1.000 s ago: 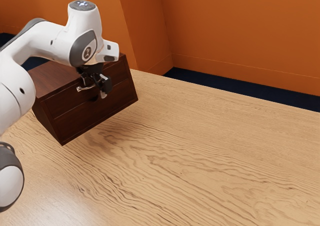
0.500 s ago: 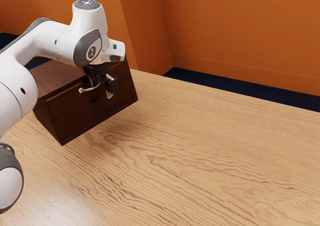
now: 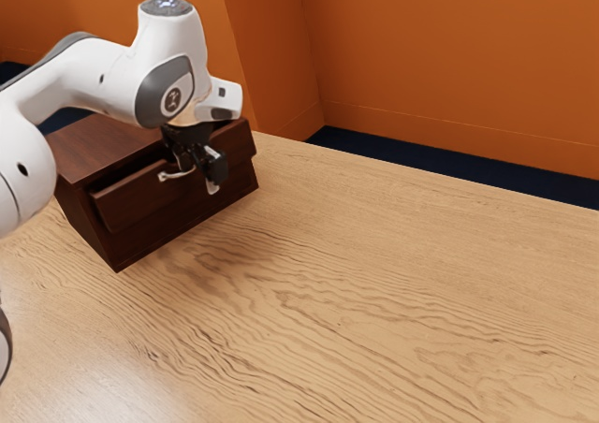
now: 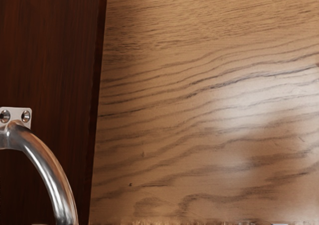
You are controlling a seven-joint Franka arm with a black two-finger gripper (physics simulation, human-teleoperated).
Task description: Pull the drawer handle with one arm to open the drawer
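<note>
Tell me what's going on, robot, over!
Claw at handle. Drawer part open. Nothing in the way.

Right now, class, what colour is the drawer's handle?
The handle is shiny silver metal; the wrist view shows it best.

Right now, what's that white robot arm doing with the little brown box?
The white Franka arm has its black gripper at the silver handle of a dark wooden drawer box, which sits on a light wooden table. It is trying to open the drawer. The drawer sticks out a little way from the box, so it is partly open but not fully out.
</note>
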